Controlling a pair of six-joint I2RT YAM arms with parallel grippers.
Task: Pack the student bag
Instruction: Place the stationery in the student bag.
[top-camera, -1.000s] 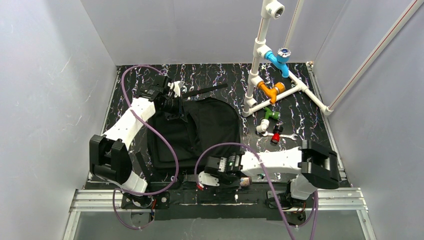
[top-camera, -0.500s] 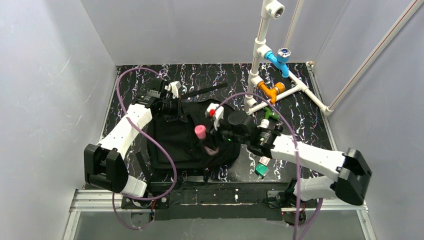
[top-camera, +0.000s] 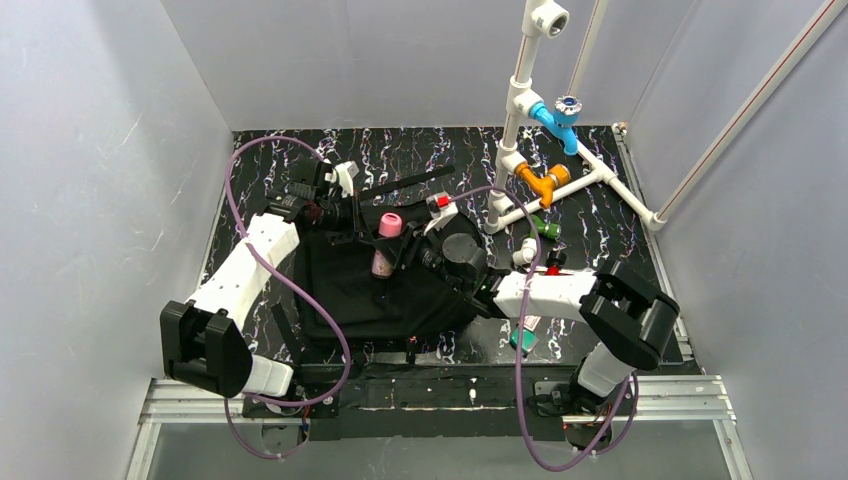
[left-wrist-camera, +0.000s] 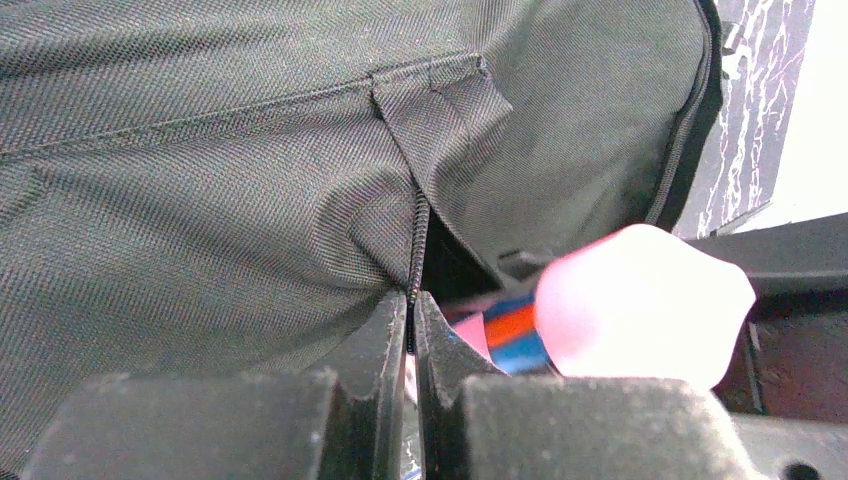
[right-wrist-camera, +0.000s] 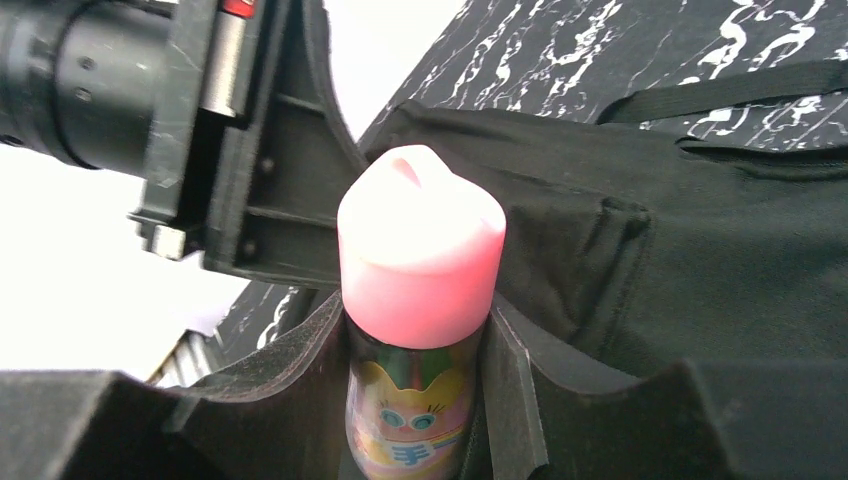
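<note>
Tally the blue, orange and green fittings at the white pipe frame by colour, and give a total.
Blue: 1, the blue valve, mounted on the pipe frame.
Orange: 1, the orange tee, mounted on the pipe frame.
Green: 1, the green fitting, lying loose on the table at the frame's foot.
Total: 3

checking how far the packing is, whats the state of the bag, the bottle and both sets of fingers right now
student bag: lying flat, bottle not inside yet
zip cord: pulled straight, pinched at its end
pink-capped bottle: capped, gripped by its body, held over the bag
left fingers: shut on the zip cord
right fingers: closed around the bottle
</note>
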